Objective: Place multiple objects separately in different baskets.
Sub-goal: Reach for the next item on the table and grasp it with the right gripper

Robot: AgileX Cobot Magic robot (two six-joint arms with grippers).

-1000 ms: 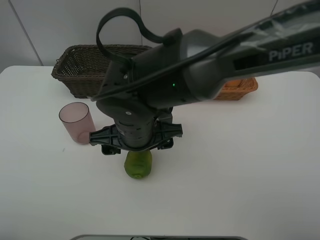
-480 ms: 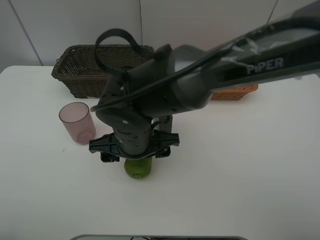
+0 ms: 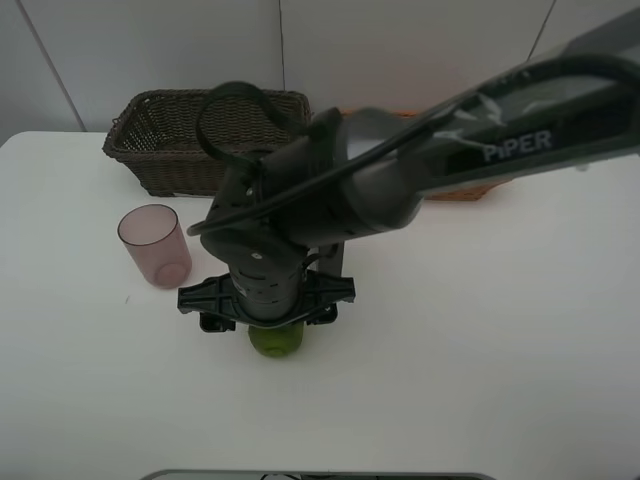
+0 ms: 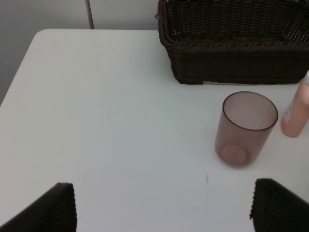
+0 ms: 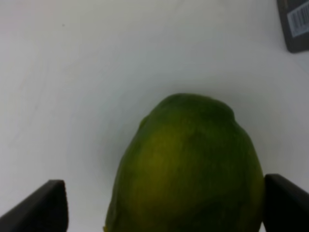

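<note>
- Left gripper point(image 4: 161, 208): jaws spread wide, empty, above bare white table point(image 3: 520, 330) at the left.
- Mauve cup point(image 3: 155, 245): upright at left, near side of the dark brown basket point(image 3: 200, 140).
- Pink bottle point(image 4: 297, 111): just right of the cup.
- Right gripper point(image 5: 161, 203): jaws wide apart, 1 fingertip point(image 5: 41, 205) on each side of the green fruit point(image 3: 275, 338), which rests on the table, centre-left.
- Orange-tan basket point(image 3: 465, 188): far right, mostly hidden behind the arm.

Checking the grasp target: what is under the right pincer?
The green fruit lies on the white table between the open right pincer fingers. In the high view the arm covers most of it.
</note>
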